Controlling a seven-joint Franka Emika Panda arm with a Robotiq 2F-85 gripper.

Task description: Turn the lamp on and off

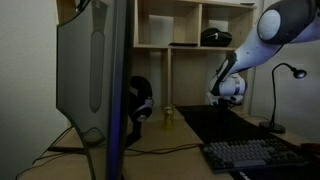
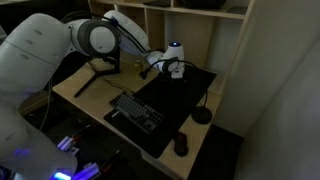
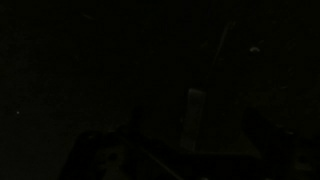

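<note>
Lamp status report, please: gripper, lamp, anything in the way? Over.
Gripper hovering over black mat, short of lamp; jaws open. Lamp upright, no glow, room dim. Nothing seen between them.

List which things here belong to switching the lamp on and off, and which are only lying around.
For the job:
lamp
gripper

Just lying about:
keyboard
mouse
headphones
monitor

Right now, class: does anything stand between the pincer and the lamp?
Nothing visible does. In an exterior view the pincer hangs over the dark mat, and only bare mat lies between it and the lamp.
</note>
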